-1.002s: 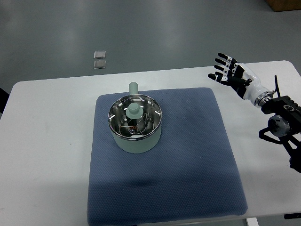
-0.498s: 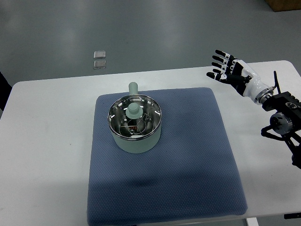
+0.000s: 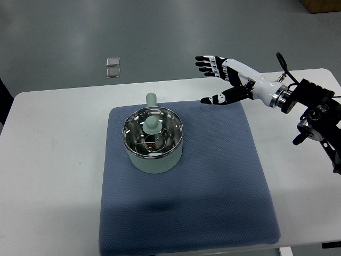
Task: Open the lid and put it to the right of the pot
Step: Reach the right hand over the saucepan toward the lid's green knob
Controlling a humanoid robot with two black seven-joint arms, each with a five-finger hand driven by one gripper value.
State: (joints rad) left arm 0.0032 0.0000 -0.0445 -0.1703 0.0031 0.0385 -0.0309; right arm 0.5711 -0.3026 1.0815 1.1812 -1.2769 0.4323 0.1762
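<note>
Approach step. The right hand [image 3: 226, 80], fingers spread and empty, hovers far right of the pot [image 3: 153, 140] on the blue mat [image 3: 213, 186]; the lid [image 3: 153, 132] sits closed. Next: grasp its knob [image 3: 152, 124].

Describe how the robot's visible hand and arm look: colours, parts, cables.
Only the right hand shows: white shell plates over black jointed fingers, a silver ring at the wrist, then a black mechanical forearm with thin black cables. No left arm is visible.
</note>
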